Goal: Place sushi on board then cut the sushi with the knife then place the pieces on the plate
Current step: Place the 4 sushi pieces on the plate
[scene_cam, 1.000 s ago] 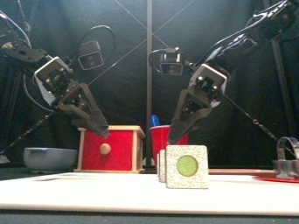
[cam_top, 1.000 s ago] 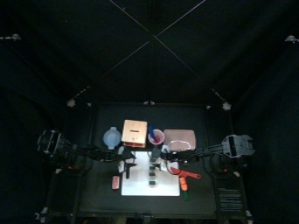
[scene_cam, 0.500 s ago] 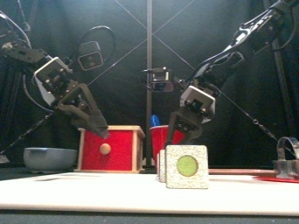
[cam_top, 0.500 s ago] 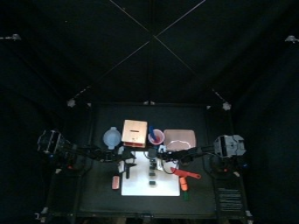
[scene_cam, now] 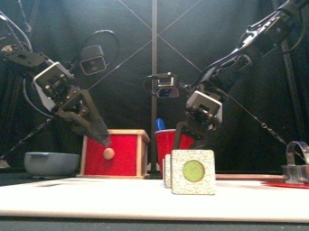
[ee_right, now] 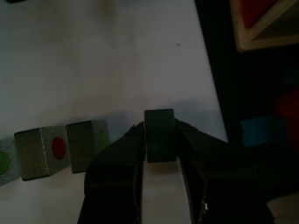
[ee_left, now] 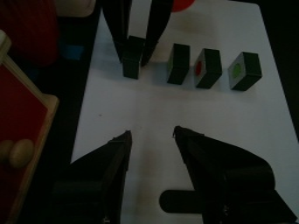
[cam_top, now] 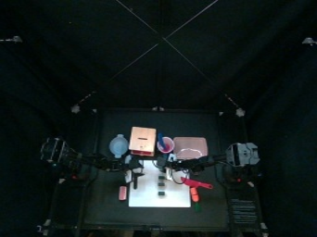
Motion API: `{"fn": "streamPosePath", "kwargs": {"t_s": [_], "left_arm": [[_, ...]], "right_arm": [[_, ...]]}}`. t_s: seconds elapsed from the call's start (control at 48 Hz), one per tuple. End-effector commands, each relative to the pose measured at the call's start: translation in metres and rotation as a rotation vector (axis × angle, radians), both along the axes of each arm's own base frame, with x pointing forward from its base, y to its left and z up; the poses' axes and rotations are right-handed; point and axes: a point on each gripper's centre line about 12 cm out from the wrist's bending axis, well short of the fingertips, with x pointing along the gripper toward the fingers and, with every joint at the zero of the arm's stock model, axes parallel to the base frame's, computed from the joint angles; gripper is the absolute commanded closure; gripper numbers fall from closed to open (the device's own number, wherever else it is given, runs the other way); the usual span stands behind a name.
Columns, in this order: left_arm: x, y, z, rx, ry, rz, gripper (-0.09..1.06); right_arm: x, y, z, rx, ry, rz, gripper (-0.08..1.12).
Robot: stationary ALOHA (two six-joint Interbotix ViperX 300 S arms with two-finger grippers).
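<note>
The sushi sits on the cutting board (ee_left: 176, 114) as a row of separate blocks running from the board's front edge toward its back edge. The end sushi block (ee_right: 160, 122), the one nearest the board's back edge, is pinched between the jaws of the right tool (ee_right: 160, 138), which press on its two sides. Three more sushi blocks (ee_left: 208, 68) stand just beside it in line, small gaps between them; the front one shows a green centre in the front view. Whether the pinched block touches the board cannot be told.

The left tool (ee_left: 152, 134) hangs over the board's left part with its jaws spread, holding nothing, apart from the row.

The board lies mid-counter, toward the front edge. A red knife (cam_top: 198, 190) lies at the board's right edge. Along the counter's back edge stand a bowl (scene_cam: 51, 162), a wooden box (cam_top: 144, 139), a red cup (scene_cam: 169, 141) and a pink plate (cam_top: 191, 146).
</note>
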Motion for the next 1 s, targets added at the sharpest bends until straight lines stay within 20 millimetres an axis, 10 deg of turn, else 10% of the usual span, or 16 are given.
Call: {"fn": "streamPosePath", "kwargs": {"t_s": [0.021, 0.375, 1.0], "left_arm": [[0.004, 0.000, 0.006, -0.001, -0.023, 0.000, 0.15], [0.004, 0.000, 0.005, 0.000, -0.021, 0.002, 0.15], [0.005, 0.001, 0.002, 0.000, -0.012, 0.005, 0.15]], "right_arm": [[-0.014, -0.005, 0.037, -0.008, -0.044, -0.029, 0.49], [-0.071, -0.042, 0.061, 0.038, -0.023, -0.214, 0.49], [-0.097, -0.125, -0.015, 0.077, 0.081, -0.475, 0.30]]}}
